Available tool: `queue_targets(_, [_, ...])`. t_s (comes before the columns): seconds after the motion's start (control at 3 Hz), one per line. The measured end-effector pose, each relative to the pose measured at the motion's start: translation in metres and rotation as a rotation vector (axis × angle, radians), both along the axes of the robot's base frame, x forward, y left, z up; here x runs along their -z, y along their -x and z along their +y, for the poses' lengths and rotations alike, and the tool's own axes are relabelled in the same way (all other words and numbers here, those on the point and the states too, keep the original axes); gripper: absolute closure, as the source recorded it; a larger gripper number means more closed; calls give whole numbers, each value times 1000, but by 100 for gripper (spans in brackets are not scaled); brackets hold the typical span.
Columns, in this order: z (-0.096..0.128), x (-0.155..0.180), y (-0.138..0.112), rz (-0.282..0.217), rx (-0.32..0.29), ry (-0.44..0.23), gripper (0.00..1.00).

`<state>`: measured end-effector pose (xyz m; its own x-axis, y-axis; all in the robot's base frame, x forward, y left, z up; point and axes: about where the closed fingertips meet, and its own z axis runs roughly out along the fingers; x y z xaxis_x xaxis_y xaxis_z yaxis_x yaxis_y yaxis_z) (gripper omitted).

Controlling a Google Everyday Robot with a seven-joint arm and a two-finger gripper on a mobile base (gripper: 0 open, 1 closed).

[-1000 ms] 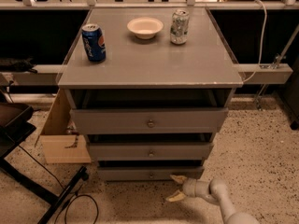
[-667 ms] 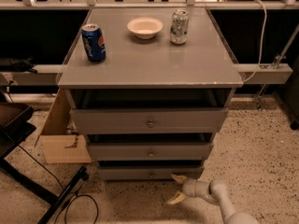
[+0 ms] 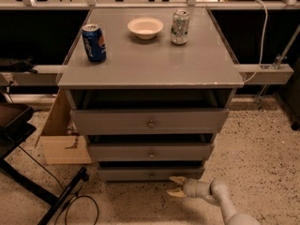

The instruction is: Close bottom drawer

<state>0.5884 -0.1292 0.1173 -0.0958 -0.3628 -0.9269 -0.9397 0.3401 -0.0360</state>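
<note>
Pincer (image 3: 176, 186) low at the floor, just in front of the bottom drawer (image 3: 126, 174), right of its knob (image 3: 151, 175). Fingers apart, nothing between them. Upper fingertip looks at or just short of the front's lower edge; can't tell if it touches.

Progress: not done, I'd say. A dark strip shows above the bottom front, so it reads as partly out, though the steep view makes how far hard to judge. What's left is to press on the front and push it flush. Pincer looks lined up for that.

Middle drawer (image 3: 117, 152) and top drawer (image 3: 108, 121) show like gaps above them.

Containers:
- all three drawers: insides hidden, contents unknown
- bowl (image 3: 146, 27) on the tabletop (image 3: 154, 62): looks empty
- blue can (image 3: 94, 42) front left and silver can (image 3: 180, 26) beside the bowl: both upright, can't tell whether either is open
- cardboard box (image 3: 61, 139) on the floor, left of the cabinet: inside not visible
</note>
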Motion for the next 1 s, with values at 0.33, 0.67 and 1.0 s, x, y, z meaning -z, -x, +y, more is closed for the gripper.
queue_targets(0.33, [0, 0, 0, 0, -1, 0, 66])
queue_targets(0.67, [8, 1, 0, 4, -32, 11, 89])
queue_targets(1.0, [-23, -8, -6, -26, -14, 108, 100])
